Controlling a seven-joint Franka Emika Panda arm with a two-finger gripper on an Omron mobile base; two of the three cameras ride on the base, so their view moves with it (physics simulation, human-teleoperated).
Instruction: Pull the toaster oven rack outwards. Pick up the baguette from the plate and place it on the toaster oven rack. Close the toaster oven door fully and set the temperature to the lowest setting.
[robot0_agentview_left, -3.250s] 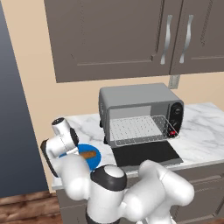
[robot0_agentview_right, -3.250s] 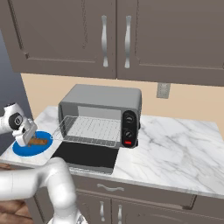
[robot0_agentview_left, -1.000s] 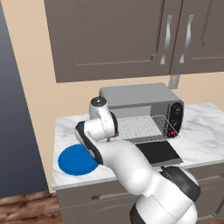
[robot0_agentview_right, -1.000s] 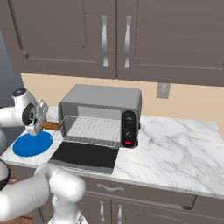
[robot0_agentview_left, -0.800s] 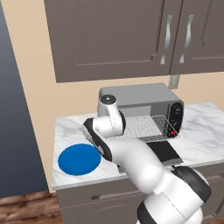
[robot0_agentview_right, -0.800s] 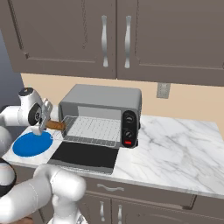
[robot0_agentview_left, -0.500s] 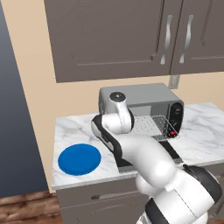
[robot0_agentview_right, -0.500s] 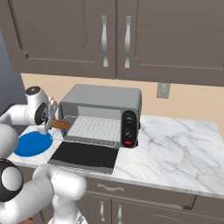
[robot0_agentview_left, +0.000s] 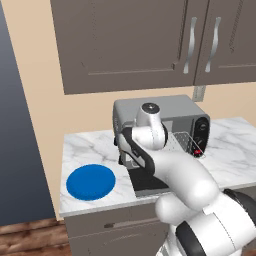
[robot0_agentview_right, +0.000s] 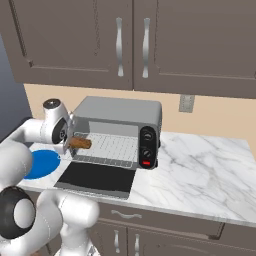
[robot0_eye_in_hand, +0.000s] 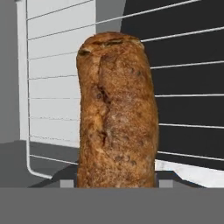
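In the left base view the arm rises from the lower right and bends over the counter, its wrist hanging in front of the oven and hiding much of the cavity; the blue plate lies bare on the marble to the left, well apart from the oven, so the pickup looks done and the step in hand is setting the baguette on the rack. In the right base view the forearm reaches in from the left edge, roughly level, with the hand at the oven's left front corner; the baguette sticks out of it toward the rack, lying about horizontal over the rack's left end, and whether it touches the wires I cannot tell. The rack is pulled forward over the door, which lies flat and open on the counter. In the hand view the baguette stands lengthwise from the bottom edge, with the rack wires running across behind it over the dark door glass. The gripper seems closed on the baguette's near end, though the fingertips barely show. Next, I judge, it should lower until the bread rests on the wires, let go, and back out clear of the door.
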